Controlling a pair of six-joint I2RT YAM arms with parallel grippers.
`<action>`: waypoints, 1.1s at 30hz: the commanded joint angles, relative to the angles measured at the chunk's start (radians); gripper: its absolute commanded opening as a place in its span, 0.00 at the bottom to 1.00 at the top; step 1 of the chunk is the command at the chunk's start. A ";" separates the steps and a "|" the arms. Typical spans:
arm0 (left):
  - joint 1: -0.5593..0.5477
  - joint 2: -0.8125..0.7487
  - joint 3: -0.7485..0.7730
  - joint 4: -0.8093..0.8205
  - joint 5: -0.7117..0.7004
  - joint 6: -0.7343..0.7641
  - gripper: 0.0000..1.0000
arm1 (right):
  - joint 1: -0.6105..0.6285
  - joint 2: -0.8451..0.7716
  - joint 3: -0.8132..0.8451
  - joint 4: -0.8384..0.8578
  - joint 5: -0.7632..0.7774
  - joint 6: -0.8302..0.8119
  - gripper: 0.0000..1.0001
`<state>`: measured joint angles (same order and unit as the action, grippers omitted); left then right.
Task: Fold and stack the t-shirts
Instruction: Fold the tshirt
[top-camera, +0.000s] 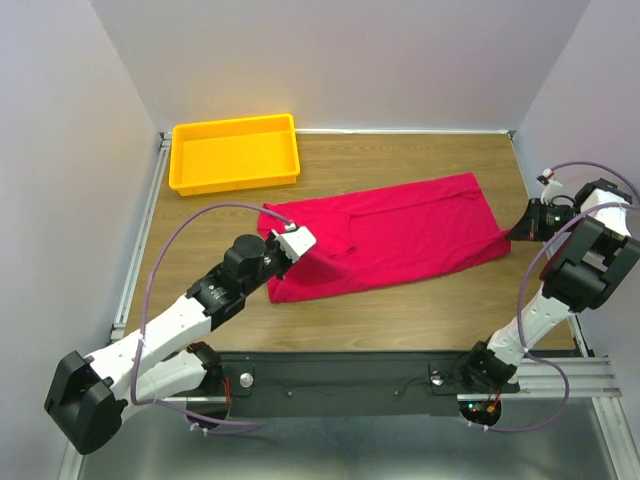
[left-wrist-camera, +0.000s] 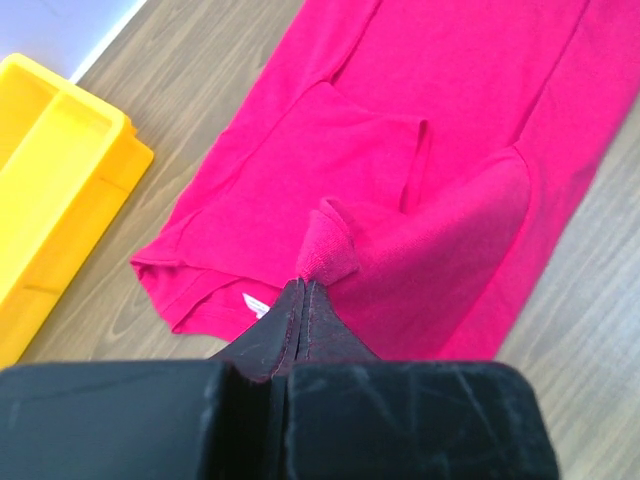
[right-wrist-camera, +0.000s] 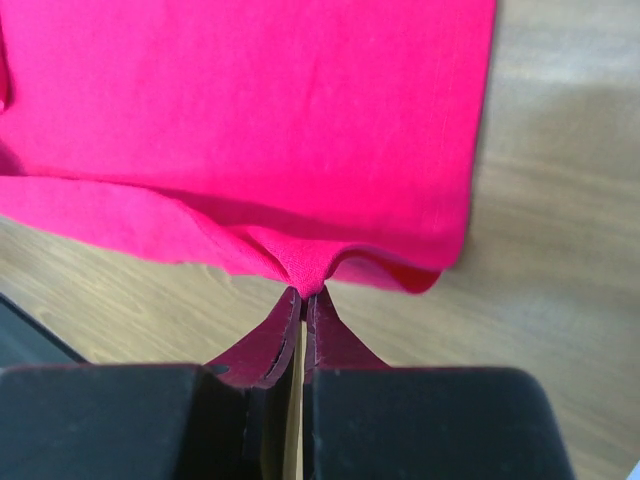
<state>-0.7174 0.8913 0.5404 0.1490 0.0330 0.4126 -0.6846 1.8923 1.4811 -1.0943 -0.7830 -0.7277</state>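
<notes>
One crimson-pink t-shirt (top-camera: 400, 235) lies stretched across the wooden table, partly folded lengthwise. My left gripper (top-camera: 298, 241) is shut on the shirt's left end, pinching a bunched bit of cloth (left-wrist-camera: 328, 255) near the collar, whose white neck label (left-wrist-camera: 256, 303) shows just left of the fingertips. My right gripper (top-camera: 512, 232) is shut on the shirt's right end, with a small peak of hem (right-wrist-camera: 305, 270) caught between the fingertips and lifted slightly off the wood. In the right wrist view the t-shirt (right-wrist-camera: 250, 100) fills the upper frame.
A yellow plastic tray (top-camera: 235, 152) stands at the back left of the table, also seen as the tray (left-wrist-camera: 60, 190) in the left wrist view. Grey walls close in the left, back and right. A black rail runs along the near edge (top-camera: 350, 375).
</notes>
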 joint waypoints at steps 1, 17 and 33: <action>0.012 0.029 0.067 0.092 -0.073 0.023 0.00 | 0.020 0.033 0.067 0.063 -0.030 0.063 0.01; 0.056 0.181 0.130 0.162 -0.122 0.110 0.00 | 0.088 0.137 0.127 0.191 0.030 0.191 0.01; 0.084 0.279 0.136 0.188 -0.119 0.132 0.00 | 0.137 0.202 0.160 0.267 0.093 0.274 0.01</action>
<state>-0.6392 1.1828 0.6399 0.2699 -0.0799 0.5350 -0.5621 2.0880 1.5909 -0.8806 -0.7120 -0.4831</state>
